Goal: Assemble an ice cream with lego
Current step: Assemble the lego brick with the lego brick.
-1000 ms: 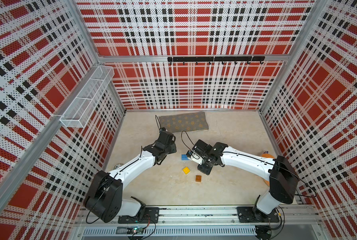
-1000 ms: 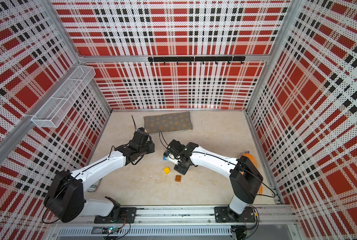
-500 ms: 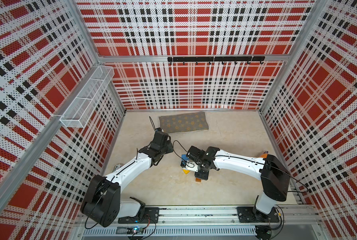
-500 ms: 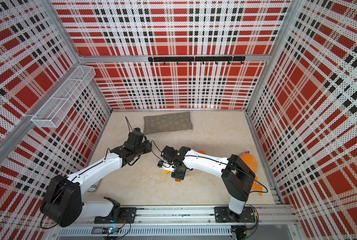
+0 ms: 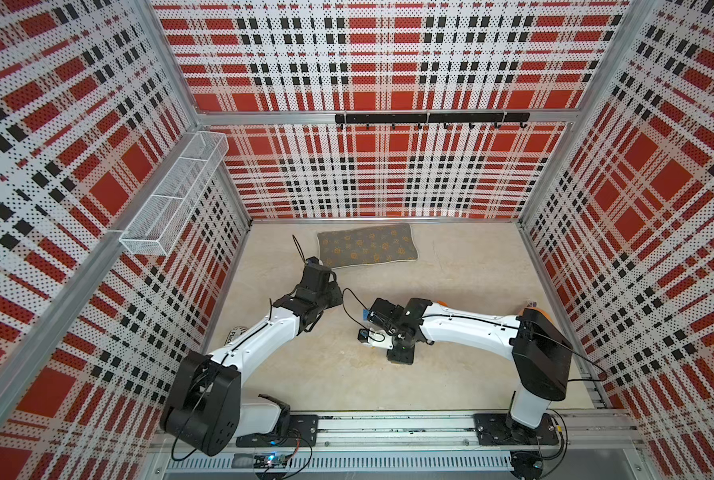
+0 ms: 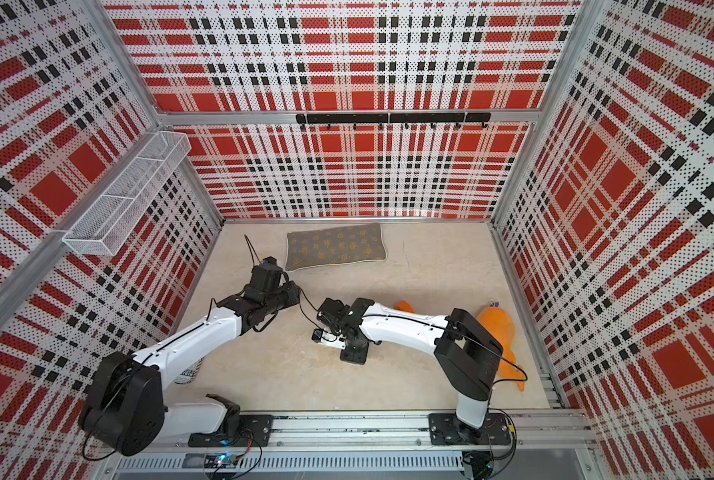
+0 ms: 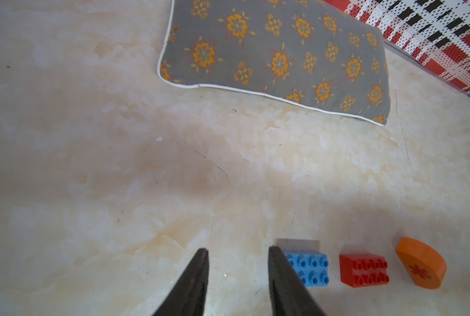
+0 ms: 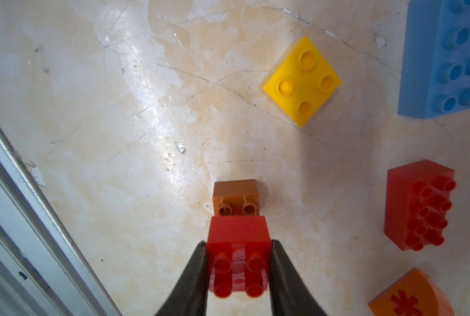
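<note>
Perforated walls (image 5: 388,62) in red, black and white plaid are enclosing a beige, marbled surface (image 5: 471,257). A white wire basket (image 5: 172,199) is hanging on one side wall, and a black hook rail (image 5: 430,118) is running across the back one. A grey flowered cushion (image 5: 365,246) is lying near the surface's back edge. Light is glinting off scuffs.

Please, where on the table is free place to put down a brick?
Free: the table between the cushion and the orange toy; also the strip along the front rail. Crowded: around the right gripper, where the bricks lie.
</note>
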Robot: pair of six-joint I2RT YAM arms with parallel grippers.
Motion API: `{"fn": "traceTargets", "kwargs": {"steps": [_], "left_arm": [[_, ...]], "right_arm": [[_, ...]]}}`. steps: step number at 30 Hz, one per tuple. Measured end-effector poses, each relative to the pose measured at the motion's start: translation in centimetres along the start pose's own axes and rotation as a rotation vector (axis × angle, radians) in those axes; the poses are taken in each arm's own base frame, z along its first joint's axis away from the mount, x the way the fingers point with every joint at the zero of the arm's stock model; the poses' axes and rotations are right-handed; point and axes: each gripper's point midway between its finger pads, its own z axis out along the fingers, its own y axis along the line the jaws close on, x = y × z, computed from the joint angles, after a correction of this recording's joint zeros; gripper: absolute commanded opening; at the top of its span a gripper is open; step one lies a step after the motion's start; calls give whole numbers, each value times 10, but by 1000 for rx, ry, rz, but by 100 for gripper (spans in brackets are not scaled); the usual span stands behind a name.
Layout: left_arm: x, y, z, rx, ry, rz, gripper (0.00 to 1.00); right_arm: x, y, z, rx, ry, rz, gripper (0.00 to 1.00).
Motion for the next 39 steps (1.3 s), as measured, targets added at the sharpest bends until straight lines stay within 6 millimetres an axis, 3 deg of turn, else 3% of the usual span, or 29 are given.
{"fn": "traceTargets", "kwargs": {"steps": [39], "left_arm": [[-3,-1,-1,8,-13,-3,41]], "right_arm": [[-1,-6,12,47,-29,-62,1]]}}
